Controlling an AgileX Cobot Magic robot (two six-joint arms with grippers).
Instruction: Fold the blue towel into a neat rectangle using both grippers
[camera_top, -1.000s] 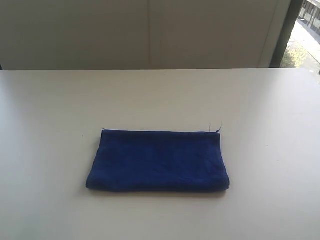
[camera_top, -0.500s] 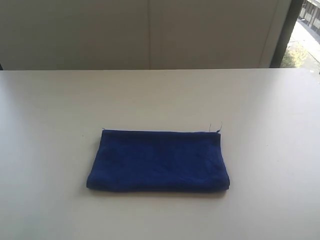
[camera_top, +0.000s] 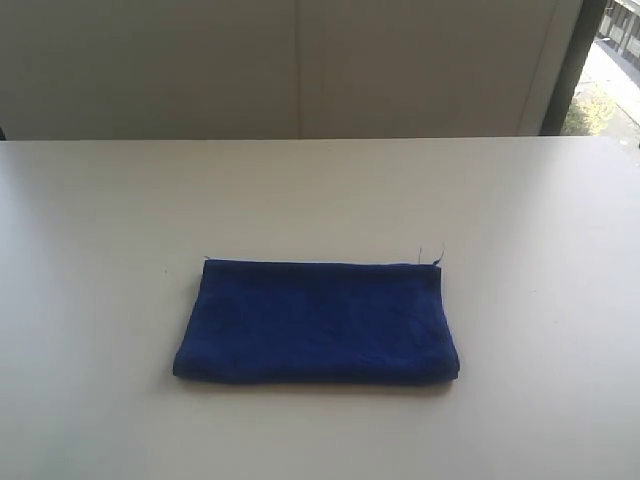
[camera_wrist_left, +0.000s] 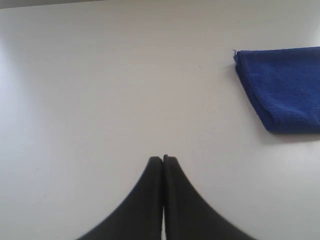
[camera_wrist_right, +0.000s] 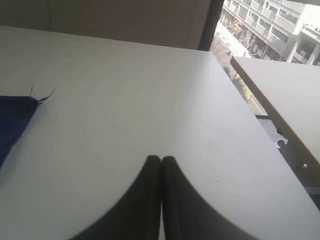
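The blue towel (camera_top: 317, 321) lies folded in a flat rectangle on the white table (camera_top: 320, 190), with loose threads at its far right corner. Neither arm appears in the exterior view. In the left wrist view one end of the blue towel (camera_wrist_left: 282, 87) shows, and my left gripper (camera_wrist_left: 163, 159) is shut with nothing in it, over bare table well away from the cloth. In the right wrist view the threaded corner of the blue towel (camera_wrist_right: 15, 122) shows at the frame's edge, and my right gripper (camera_wrist_right: 161, 158) is shut and empty, apart from it.
The table's far edge (camera_top: 320, 140) runs in front of a pale wall. The table's side edge (camera_wrist_right: 245, 100) is close to the right gripper, with a second tabletop (camera_wrist_right: 285, 95) beyond the gap and buildings outside a window.
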